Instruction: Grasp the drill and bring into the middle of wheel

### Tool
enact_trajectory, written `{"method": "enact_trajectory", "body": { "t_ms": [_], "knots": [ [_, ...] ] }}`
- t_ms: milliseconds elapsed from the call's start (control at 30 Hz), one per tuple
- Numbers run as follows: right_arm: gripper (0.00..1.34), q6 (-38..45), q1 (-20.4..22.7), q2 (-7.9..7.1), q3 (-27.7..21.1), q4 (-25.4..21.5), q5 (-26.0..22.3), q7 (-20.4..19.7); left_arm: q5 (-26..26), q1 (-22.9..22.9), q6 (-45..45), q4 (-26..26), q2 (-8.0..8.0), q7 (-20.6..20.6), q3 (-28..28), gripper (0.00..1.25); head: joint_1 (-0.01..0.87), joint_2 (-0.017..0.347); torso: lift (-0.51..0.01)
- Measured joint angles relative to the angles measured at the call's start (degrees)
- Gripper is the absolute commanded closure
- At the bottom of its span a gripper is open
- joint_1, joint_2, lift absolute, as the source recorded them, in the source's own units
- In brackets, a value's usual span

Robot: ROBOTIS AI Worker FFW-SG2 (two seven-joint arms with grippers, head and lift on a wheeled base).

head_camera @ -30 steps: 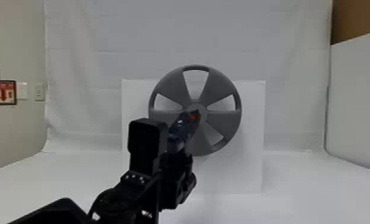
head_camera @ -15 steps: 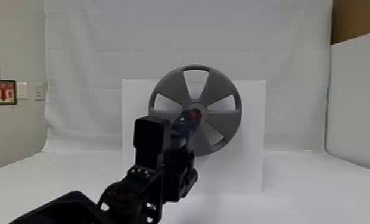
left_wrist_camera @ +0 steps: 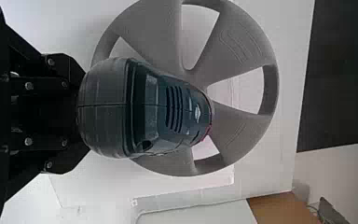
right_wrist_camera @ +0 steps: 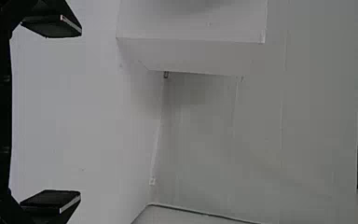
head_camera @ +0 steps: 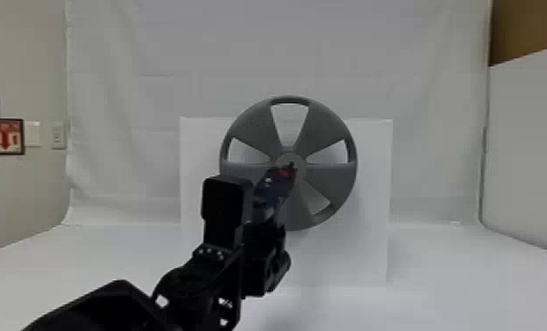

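A grey wheel [head_camera: 329,123] with broad spokes and open windows between them stands upright against a white panel [head_camera: 369,220] on a white-covered surface [head_camera: 452,273]. In the head view, the robot's black left arm [head_camera: 188,281] comes in from the bottom edge, left of centre, and slants up toward the wheel. Its end effector [head_camera: 265,229] is closed on a dark blue drill [head_camera: 272,191], holding it in front of the wheel. The drill's nose, with a small red patch near it, overlaps the round hub [head_camera: 301,160] at the wheel's middle; whether they touch cannot be told.

The left wrist view looks over the drill's rounded black rear and its dark, vented body, with the wheel beyond. Black fingers reach in to the drill, their tips hidden behind its rear.

In the right wrist view, the right end effector [right_wrist_camera: 51,112] has its two flat black fingers spread wide apart.

Behind the panel hangs a white backdrop [head_camera: 131,88]. At the head view's far left, a framed red-and-white sign [head_camera: 5,136] with a down arrow is on the wall, and a brown panel [head_camera: 527,31] fills the upper right corner.
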Motion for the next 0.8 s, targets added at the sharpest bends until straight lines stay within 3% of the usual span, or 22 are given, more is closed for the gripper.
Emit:
{"method": "enact_trajectory", "body": {
  "t_ms": [800],
  "knots": [
    [0.08,0.2,0.1,-0.09,0.2,0.0,0.2,0.0,-1.0,-1.8,-0.9,3.8,-0.76,-0.5,-0.8,1.22,0.054,0.031,-0.403]
  ]
}}
